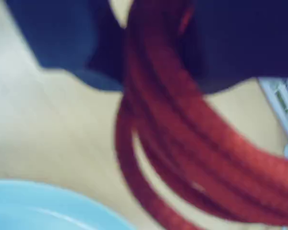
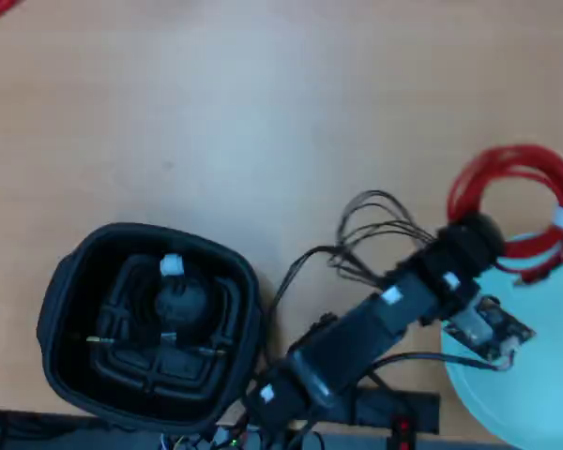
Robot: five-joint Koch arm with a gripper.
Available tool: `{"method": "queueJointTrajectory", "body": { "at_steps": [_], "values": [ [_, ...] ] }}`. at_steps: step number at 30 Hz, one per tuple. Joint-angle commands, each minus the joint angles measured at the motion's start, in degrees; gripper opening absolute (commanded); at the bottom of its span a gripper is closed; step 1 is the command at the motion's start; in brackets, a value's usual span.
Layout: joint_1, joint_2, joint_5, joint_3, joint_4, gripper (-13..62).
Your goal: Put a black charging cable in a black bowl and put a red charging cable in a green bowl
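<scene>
gripping the bright red coiled cable (image 2: 511, 202) in my pincer (image 2: 479, 232), i risk dropping it beyond the pale teal-green dish's (image 2: 544, 375) far rim.

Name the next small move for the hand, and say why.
Probably carry the red charging cable a bit further over the green bowl before releasing: in the overhead view the hand holds the coil mostly over bare table, beside the rim.

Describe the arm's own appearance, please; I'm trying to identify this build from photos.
In the overhead view the arm is black and boxy, with small white labels on its segments. Thin black wires loop loosely beside it, and a bare circuit board sits near the wrist. The gripper looks dark, blurred.
</scene>
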Motion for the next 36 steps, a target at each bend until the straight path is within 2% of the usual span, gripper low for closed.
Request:
{"method": "queueJointTrajectory", "body": {
  "at_steps": [1, 9, 17, 31, 36],
  "values": [
    [6.1, -2.5, -1.0, -2.0, -9.5, -5.9],
    [21.9, -14.0, -1.5, -1.9, -13.8, -6.0],
    [26.5, -23.9, -1.6, -1.8, -17.1, -6.0],
    [29.4, -24.2, -1.3, 6.0, -17.3, -5.3],
    [29.8, -24.1, -0.8, 9.4, -22.1, -0.6]
  ]
}}
